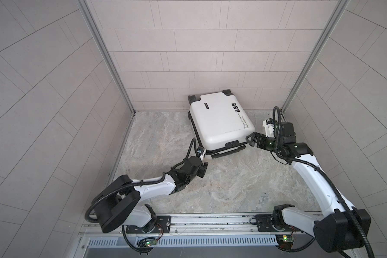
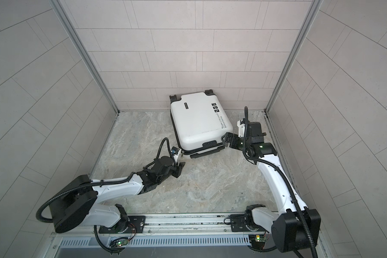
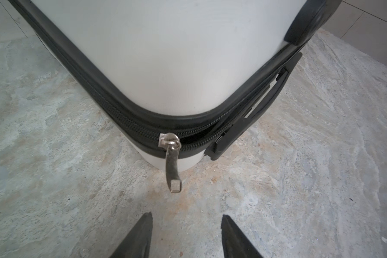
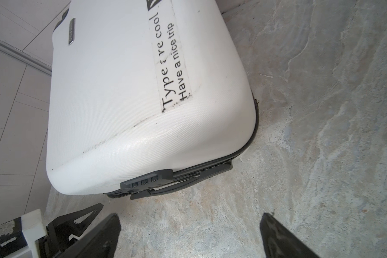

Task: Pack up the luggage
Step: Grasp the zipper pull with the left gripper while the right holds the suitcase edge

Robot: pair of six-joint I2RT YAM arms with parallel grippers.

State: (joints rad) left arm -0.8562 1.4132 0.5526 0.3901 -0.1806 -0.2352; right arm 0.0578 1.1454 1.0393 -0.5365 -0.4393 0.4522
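Note:
The luggage [image 1: 219, 120] [image 2: 199, 120] is a white hard-shell suitcase. It lies flat and closed on the stone floor, with its wheels at the back wall. A silver zipper pull [image 3: 172, 165] hangs from the black zipper band at its near left corner. On the handle side of the slider the zipper teeth stand apart. My left gripper [image 1: 203, 170] [image 3: 187, 216] is low, just short of that pull, open and holding nothing. My right gripper [image 1: 250, 139] [image 4: 190, 215] stands wide open and empty at the near right corner, beside the black handle [image 4: 183, 181] and the combination lock [image 4: 145, 179].
Tiled walls close in the floor at the back and on both sides, with aluminium posts [image 1: 284, 109] in the corners. The arm bases sit on a metal rail [image 1: 210, 221] along the front. Bare stone floor [image 1: 221, 183] lies between the rail and the luggage.

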